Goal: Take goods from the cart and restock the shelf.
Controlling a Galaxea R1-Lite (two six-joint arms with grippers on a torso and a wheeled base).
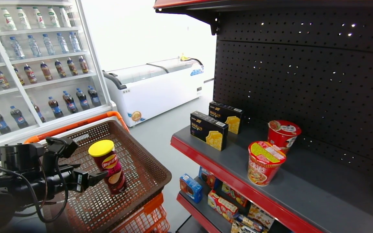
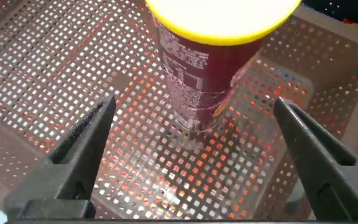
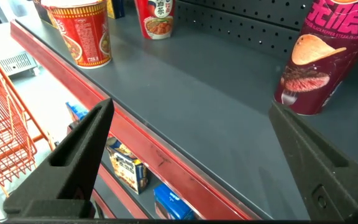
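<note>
A dark red chips can (image 1: 108, 165) with a yellow lid stands upright in the brown mesh basket (image 1: 142, 155) on the orange cart. My left gripper (image 1: 97, 176) is level with the can's middle. In the left wrist view the same can (image 2: 204, 68) stands just ahead of the open left gripper (image 2: 194, 106), one finger (image 2: 82, 140) on each side and neither touching it. My right gripper (image 3: 191, 112) hangs open over the grey shelf board (image 3: 197, 93), holding nothing. A second chips can (image 3: 319, 62) stands on that board beyond it.
The shelf (image 1: 303, 191) carries two dark boxes (image 1: 209, 129) and two red cup noodles (image 1: 264, 161). Packaged goods (image 1: 222, 202) fill the shelf below. A drinks fridge (image 1: 37, 64) stands behind the cart and a chest freezer (image 1: 157, 87) further back.
</note>
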